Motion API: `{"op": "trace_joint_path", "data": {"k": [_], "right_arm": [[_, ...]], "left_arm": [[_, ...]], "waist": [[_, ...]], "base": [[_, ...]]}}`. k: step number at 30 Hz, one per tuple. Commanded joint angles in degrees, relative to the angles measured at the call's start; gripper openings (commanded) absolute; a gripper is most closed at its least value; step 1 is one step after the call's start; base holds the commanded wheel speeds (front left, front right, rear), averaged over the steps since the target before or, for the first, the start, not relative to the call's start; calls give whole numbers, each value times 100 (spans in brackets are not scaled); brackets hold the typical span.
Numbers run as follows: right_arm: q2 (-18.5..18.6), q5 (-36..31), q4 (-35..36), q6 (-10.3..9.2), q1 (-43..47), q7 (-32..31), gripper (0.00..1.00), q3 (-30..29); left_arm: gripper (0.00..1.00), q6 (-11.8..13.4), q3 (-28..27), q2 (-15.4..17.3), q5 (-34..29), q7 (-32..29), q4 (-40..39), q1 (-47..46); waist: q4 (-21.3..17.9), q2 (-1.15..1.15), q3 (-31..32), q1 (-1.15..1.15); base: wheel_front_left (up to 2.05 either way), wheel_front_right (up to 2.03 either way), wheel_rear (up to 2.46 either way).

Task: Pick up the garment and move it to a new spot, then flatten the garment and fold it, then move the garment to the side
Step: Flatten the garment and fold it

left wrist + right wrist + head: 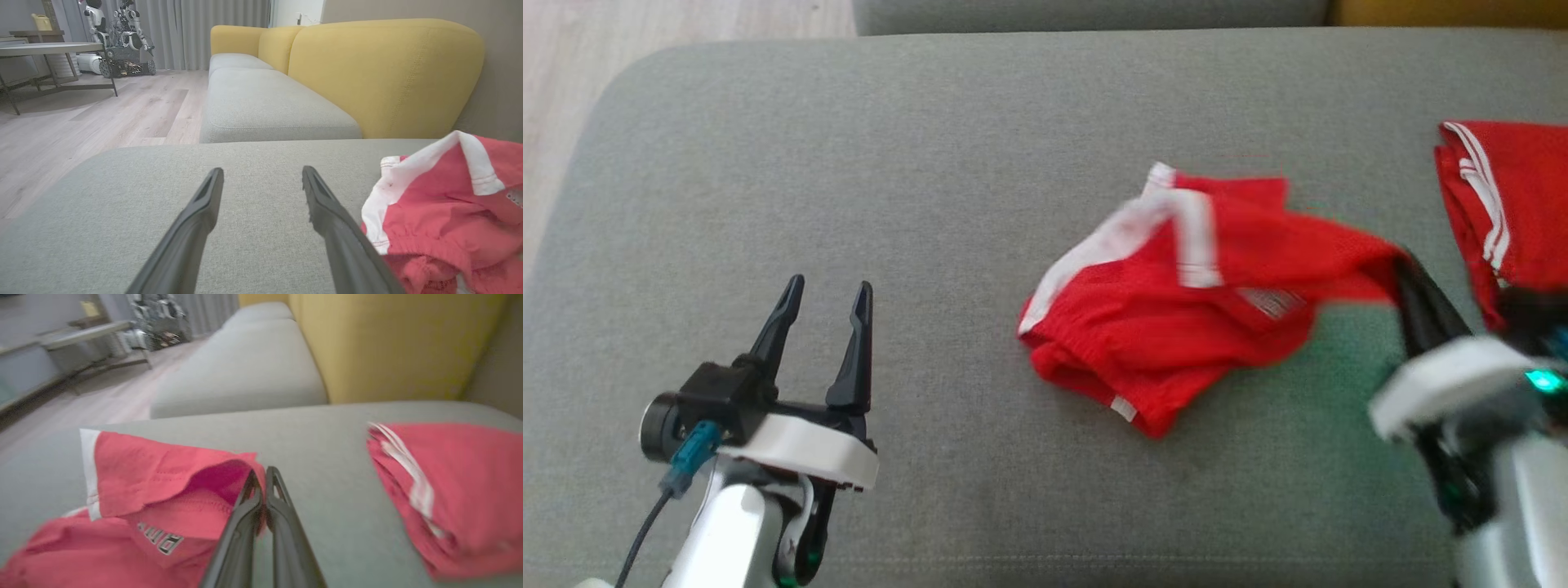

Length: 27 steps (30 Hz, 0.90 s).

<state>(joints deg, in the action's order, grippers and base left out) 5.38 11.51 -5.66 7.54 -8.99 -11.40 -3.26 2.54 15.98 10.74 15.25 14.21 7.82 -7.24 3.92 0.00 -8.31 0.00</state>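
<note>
**Item 1: left pincer** (830,286). I log its two dark fingers spread wide with nothing between them. It hangs over the bare grey sofa cushion (890,147) at the lower left of the head view, apart from the cloth to its right.

**Item 2: garment** (1168,327). These are red shorts with broad white side stripes. The waistband is gathered, and there is a small white tag at the lower hem and a printed label with lettering I cannot read. They lie in a crumpled heap on the cushion, a little right of its middle, with one leg folded back over the rest. The right-hand edge is drawn out into a narrow tongue that runs to the right pincer.

**Item 3: right pincer** (1403,260). It is blurred in the head view. From the right wrist view I log the fingers pressed together side by side, clamped on the thin red edge of the garment. A fold of the garment stands open just left of the tips.

**Item 4: second red piece** (1511,204). This one has thin white stripes and is folded in a neat stack at the cushion's far right. It lies apart from the garment.
</note>
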Motion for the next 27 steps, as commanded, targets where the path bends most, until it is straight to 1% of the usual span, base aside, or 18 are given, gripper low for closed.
{"op": "trace_joint_path", "data": {"k": [1, 4, 5, 6, 7, 10, 14, 17, 20, 24, 27], "right_arm": [[-33, -17, 215, -5, -105, -37, 0, 73], [-119, 50, 14, -5, 207, -223, 0, -381], [-146, 105, -78, -5, 274, -258, 6, -447], [-168, 151, -161, -5, 317, -252, 47, -490], [-185, 178, -252, -5, 353, -238, 100, -526], [-222, 280, -415, -5, 378, -101, 100, -561], [-241, 414, -273, -5, 365, 237, 100, -448], [-244, 393, 80, -5, 368, 508, 100, -305], [-242, 181, 504, -5, 401, 691, 100, -157], [-195, -142, 965, -5, 523, 727, 100, 70], [-186, -262, 1196, -5, 663, 701, 100, 226]], "left_arm": [[100, 29, -202, 140, -35, 52, -184, -275], [100, 31, -189, 152, -32, 51, -197, -312], [100, 31, -183, 155, -31, 50, -197, -324], [100, 32, -179, 158, -29, 49, -195, -332], [100, 33, -173, 160, -26, 47, -192, -339], [100, 38, -166, 171, -14, 47, -181, -348], [100, 56, -165, 181, 11, 48, -173, -326], [100, 101, -181, 176, 29, 50, -186, -269], [100, 165, -215, 170, 54, 53, -205, -171], [100, 235, -229, 166, 86, 51, -244, 4], [100, 273, -224, 165, 115, 39, -268, 149]], "waist": [[-29, 0, -21, 0], [-74, 0, -78, 0], [-86, 0, -91, 0], [-98, 0, -101, 0], [-108, 0, -112, 0], [-139, 0, -120, 0], [-169, 0, -73, 0], [-180, 0, 18, 0], [-196, 0, 144, 0], [-204, 0, 310, 0], [-208, 0, 423, 0]], "base": [[0, 0, 0], [0, 0, 0], [0, 0, 0], [0, 0, 0], [0, 0, 0], [0, 0, 0], [0, 0, 0], [0, 0, 0], [0, 0, 0], [0, 0, 0], [0, 0, 0]]}}
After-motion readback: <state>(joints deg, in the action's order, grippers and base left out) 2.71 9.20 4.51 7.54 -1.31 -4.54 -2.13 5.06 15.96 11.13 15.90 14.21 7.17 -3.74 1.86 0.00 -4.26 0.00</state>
